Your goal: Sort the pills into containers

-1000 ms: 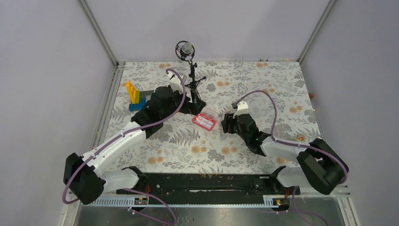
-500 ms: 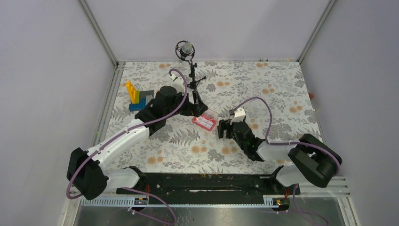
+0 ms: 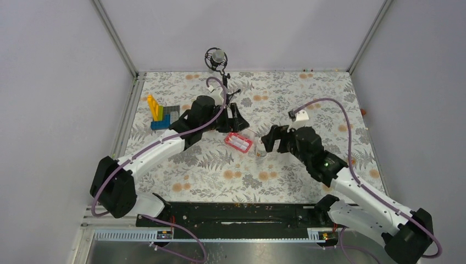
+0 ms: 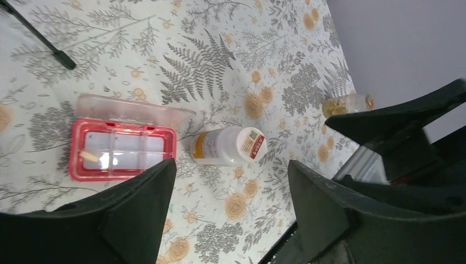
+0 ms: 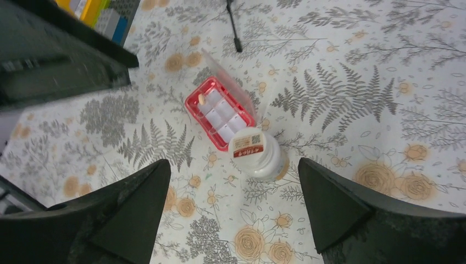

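The pink compartment box (image 3: 238, 142) lies open mid-cloth, lid tipped back; it also shows in the left wrist view (image 4: 124, 155) and the right wrist view (image 5: 221, 117). One yellowish pill (image 4: 88, 157) lies in an end compartment, also seen from the right wrist (image 5: 202, 99). The white-capped, orange-labelled bottle (image 3: 261, 152) stands just right of the box (image 4: 228, 146) (image 5: 256, 154). The clear yellowish bottle (image 4: 346, 103) lies far right. My left gripper (image 3: 235, 122) (image 4: 231, 170) is open and empty above the box. My right gripper (image 3: 269, 140) (image 5: 233, 165) is open above the white-capped bottle, not touching it.
A blue, yellow and grey toy-brick block (image 3: 159, 113) stands at the left, also in the right wrist view (image 5: 93, 11). A black microphone tripod (image 3: 224, 88) stands behind the box, one leg reaching near it (image 5: 233, 25). The floral cloth ends at grey walls.
My right arm has risen, its gripper drawing back from the white-capped bottle, which now stands free. My left gripper has moved right, closer above the pink box.
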`<act>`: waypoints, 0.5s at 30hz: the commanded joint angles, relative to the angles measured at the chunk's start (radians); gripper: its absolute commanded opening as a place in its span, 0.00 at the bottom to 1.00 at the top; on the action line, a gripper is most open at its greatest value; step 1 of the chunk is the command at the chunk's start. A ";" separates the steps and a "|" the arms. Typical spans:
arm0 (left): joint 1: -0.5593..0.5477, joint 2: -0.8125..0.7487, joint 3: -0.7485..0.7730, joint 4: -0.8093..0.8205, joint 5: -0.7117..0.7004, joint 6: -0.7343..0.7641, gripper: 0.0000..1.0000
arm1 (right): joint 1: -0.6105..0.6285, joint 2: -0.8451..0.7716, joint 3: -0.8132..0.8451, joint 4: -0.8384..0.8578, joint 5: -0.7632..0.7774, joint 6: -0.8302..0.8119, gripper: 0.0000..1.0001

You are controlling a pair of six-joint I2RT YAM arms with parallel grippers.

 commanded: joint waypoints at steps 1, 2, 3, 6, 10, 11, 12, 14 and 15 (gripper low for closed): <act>0.005 0.060 0.073 0.056 0.113 -0.065 0.72 | -0.122 0.078 0.198 -0.289 -0.133 0.080 0.88; 0.005 0.076 0.079 0.052 0.123 -0.071 0.71 | -0.149 0.115 0.245 -0.328 -0.141 0.097 0.82; 0.005 0.092 0.085 0.040 0.127 -0.074 0.67 | -0.170 0.157 0.286 -0.357 -0.148 0.105 0.75; 0.004 0.134 0.105 -0.006 0.117 -0.044 0.55 | -0.194 0.284 0.394 -0.413 -0.128 0.085 0.61; 0.003 0.194 0.106 -0.039 0.080 0.034 0.47 | -0.211 0.462 0.515 -0.498 -0.089 0.060 0.49; 0.002 0.208 0.102 -0.040 0.071 0.046 0.46 | -0.217 0.510 0.531 -0.512 -0.088 0.062 0.48; 0.000 0.222 0.097 -0.040 0.064 0.056 0.45 | -0.220 0.542 0.545 -0.523 -0.087 0.064 0.47; -0.011 0.252 0.093 -0.037 0.052 0.079 0.43 | -0.223 0.597 0.562 -0.550 -0.073 0.069 0.46; -0.020 0.268 0.093 -0.035 0.047 0.087 0.42 | -0.226 0.621 0.563 -0.551 -0.086 0.066 0.46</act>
